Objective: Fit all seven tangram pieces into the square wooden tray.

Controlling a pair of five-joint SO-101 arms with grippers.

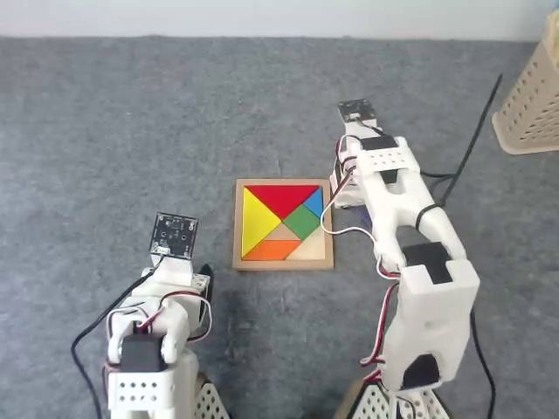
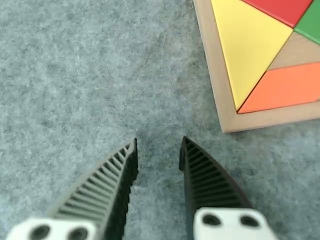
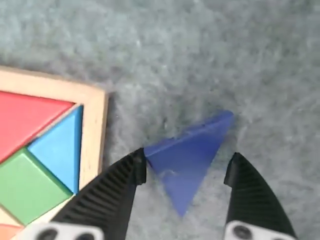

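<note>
The right gripper [image 3: 187, 157] stands low over the dark blue triangle [image 3: 192, 147], its fingers apart and astride the piece. One fingertip [image 3: 139, 159] touches a corner, and the other is off the opposite edge. The triangle lies flat on the grey worktop just beside the wooden tray [image 3: 95, 125], on the side toward the worktop's right edge. The tray sits near the worktop's middle.

The step looks like the pick-up. To do it well, I would settle the fingers lower and centre them before closing. A pinch that starts from one corner is likely to spin a thin piece (it could also slide on the felt).

The triangle's squarest corner points at the tray's rim. Its longest edge faces away from the tray and runs aslant to that rim. It will probably need turning to suit one of the bare wood gaps [image 1: 310, 249].

The left gripper [image 2: 159, 141] hangs near a tray corner, fingers apart and holding nothing.
</note>
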